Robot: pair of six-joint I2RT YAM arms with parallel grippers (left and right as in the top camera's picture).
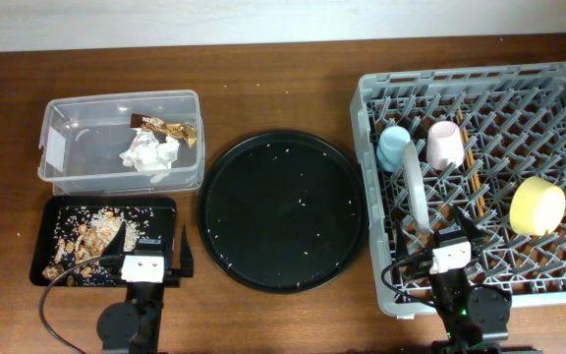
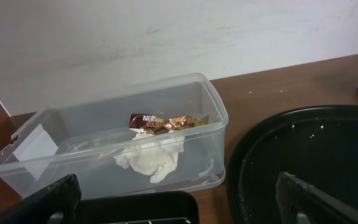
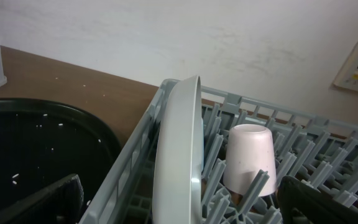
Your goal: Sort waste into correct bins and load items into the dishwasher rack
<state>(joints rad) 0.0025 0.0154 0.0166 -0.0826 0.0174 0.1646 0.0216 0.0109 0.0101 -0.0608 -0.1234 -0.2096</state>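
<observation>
The clear tub [image 1: 47, 147] at the back left holds the crumpled white tissue [image 1: 148, 152] and the gold-and-brown wrapper [image 1: 165, 126]; both also show in the left wrist view, tissue [image 2: 151, 158] and wrapper [image 2: 166, 123]. The shallow black tray [image 1: 39, 246] holds brown scraps with rice [image 1: 86, 241]. The grey rack [image 1: 371, 128] holds the blue cup [image 1: 394, 146], pink cup [image 1: 443, 143], plate on edge [image 1: 416, 192], yellow bowl [image 1: 537, 205] and chopsticks [image 1: 472, 162]. My left gripper [image 1: 152, 246] is open and empty at the black tray's right end. My right gripper [image 1: 440, 228] is open, with the plate's near edge [image 3: 179, 143] between its fingers.
The large round black tray [image 1: 283, 211] lies between the bins and the rack, with scattered rice grains on it. Bare wooden table runs along the back and front edges. A white wall stands behind the table.
</observation>
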